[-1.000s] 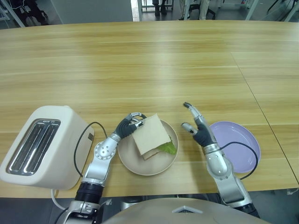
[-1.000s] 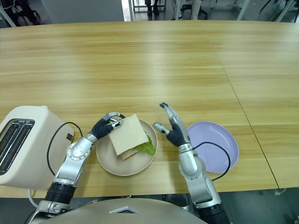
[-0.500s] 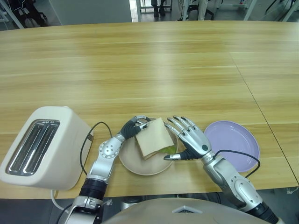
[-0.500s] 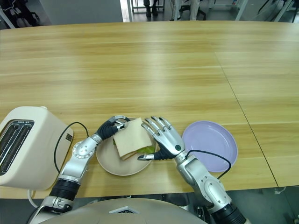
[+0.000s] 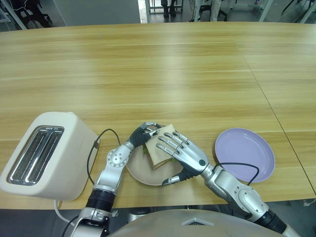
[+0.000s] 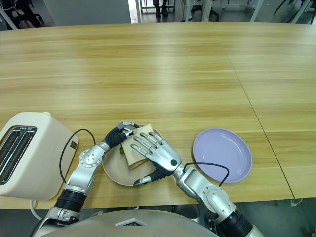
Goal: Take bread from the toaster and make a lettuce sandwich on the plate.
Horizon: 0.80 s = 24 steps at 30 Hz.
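Pale wood runs across the whole desk (image 5: 158,74) in my feed, and the work sits at its near edge. The beige plate (image 5: 139,176) lies right in front of me, and on it rests the bread (image 6: 140,132), a pale square slice turned so that one corner points away from me. My left hand (image 5: 143,132) is at the slice's far left edge, fingers curled round it and grasping the bread there, with the wrist coming in from the left over the plate's rim. My right hand (image 5: 187,156) lies palm down over the right half of the slice, holding nothing, fingers stretched out and fanned towards the left hand. Their tips overlap the bread, but I cannot tell from here whether they press on it or hang just above. Whatever lies under the slice is mostly covered by that hand. The cream toaster (image 5: 42,153) stands well off to the left near the desk's edge, its two slots facing up. A purple plate (image 5: 244,153) sits just to the right of the beige one, the two apart
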Available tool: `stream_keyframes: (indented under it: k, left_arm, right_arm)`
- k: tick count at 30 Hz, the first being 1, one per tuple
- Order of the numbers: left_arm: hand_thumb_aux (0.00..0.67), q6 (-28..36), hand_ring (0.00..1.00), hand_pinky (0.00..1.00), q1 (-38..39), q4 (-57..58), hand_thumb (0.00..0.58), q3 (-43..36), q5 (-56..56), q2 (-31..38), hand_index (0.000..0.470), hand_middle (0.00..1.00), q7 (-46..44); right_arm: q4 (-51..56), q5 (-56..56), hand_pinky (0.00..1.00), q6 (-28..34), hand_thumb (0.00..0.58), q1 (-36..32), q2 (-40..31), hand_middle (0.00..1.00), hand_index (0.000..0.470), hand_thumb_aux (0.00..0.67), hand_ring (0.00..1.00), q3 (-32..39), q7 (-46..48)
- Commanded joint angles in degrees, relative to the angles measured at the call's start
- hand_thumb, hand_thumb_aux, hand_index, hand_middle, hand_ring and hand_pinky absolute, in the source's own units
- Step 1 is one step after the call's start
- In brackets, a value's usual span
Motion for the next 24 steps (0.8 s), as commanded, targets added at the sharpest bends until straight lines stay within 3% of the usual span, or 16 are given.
stream_keyframes:
  k: [1,17,18,19,20,21,22,24]
  left_arm:
    - [0.67,1.85,1.0,1.0,0.05,-0.76,0.58,-0.54,1.12,0.33,0.46,1.0,0.47]
    - [0.67,3.9,1.0,1.0,1.36,-6.16,0.58,-3.0,7.79,1.93,0.46,1.0,3.11]
    - [0.67,4.17,0.37,0.37,1.49,-6.53,0.58,-3.06,8.03,1.99,0.46,0.37,3.19]
    - [0.67,4.42,0.37,0.37,1.63,-7.0,0.58,-3.3,8.65,2.29,0.46,0.37,3.26]
    - [0.636,4.72,0.0,0.0,1.86,-7.54,0.578,-3.49,9.17,2.48,0.437,0.0,3.33]
    - [0.173,5.15,0.0,0.0,2.17,-8.27,0.261,-3.84,9.44,2.7,0.119,0.0,2.93]
    - [0.0,5.29,0.0,0.0,2.4,-8.92,0.0,-4.19,10.21,2.99,0.0,0.0,2.99]
    - [0.0,5.71,0.0,0.0,2.7,-9.81,0.0,-4.54,11.04,3.38,0.0,0.0,3.02]
  right_arm:
    - [0.28,2.29,0.0,-1.04,0.0,0.71,-0.2,0.0,0.0,0.0,0.0,0.21,1.4]
    - [2.41,12.05,0.0,-2.76,0.0,2.24,-0.34,0.0,0.0,0.0,0.0,-1.87,5.26]
    - [2.61,12.88,0.0,-2.84,0.0,2.24,-0.2,0.0,0.0,0.0,0.0,-2.08,5.52]
    - [2.83,13.56,0.0,-2.96,0.0,2.19,-0.1,0.0,0.0,0.0,0.0,-2.22,5.86]
    - [3.01,14.14,0.0,-3.05,0.0,2.17,-0.02,0.0,0.0,0.0,0.0,-2.33,6.08]
    - [3.09,14.46,0.0,-3.14,0.0,2.15,0.01,0.0,0.0,0.0,0.0,-2.41,6.18]
    - [3.17,14.74,0.0,-3.26,0.0,2.12,0.02,0.0,0.0,0.0,0.0,-2.44,6.19]
    - [3.19,15.42,0.0,-3.32,0.0,2.22,0.22,0.0,0.0,0.0,0.0,-2.68,6.12]
